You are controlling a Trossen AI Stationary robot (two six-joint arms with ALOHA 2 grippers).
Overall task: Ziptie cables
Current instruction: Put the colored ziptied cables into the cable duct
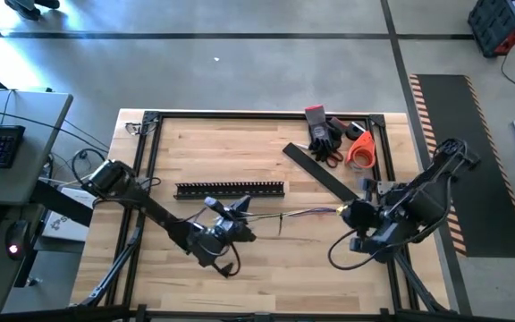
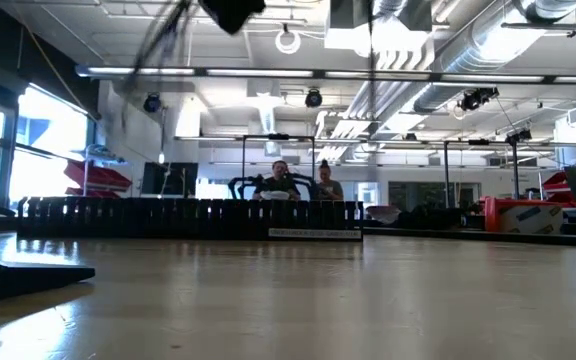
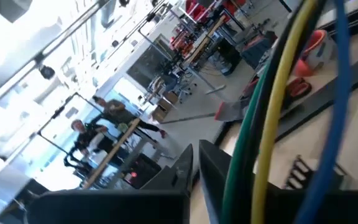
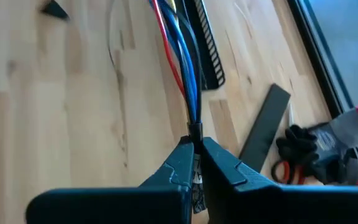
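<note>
Seen from above, a wooden table (image 1: 266, 268) with two dark robot arms reaching in from its left and right sides; across the middle of the table, the cables (image 1: 307, 213) are stretched in a thin line between the two arms, raised off the wood rather than lying on it; the left gripper (image 1: 240, 211) has its fingers pressed together on one end of the bunch, where green, yellow and blue strands pass right by its wrist camera; the right gripper (image 4: 196, 148) is pinching the other end, its fingertips closed just below a small dark band that gathers red, blue and black strands into one cord; judging by this, the bundle is held taut and at least one tie seems already on, though whether it is fully cinched cannot be told, and more ties along the length may remain; beyond the cables lies a black slotted rail (image 1: 231, 189); farther still, a flat black strip (image 1: 316, 170) lies at an angle; at the far corner sit black gloves (image 1: 322, 134), red-handled scissors (image 1: 331, 156) and an orange roll (image 1: 361, 150).
</note>
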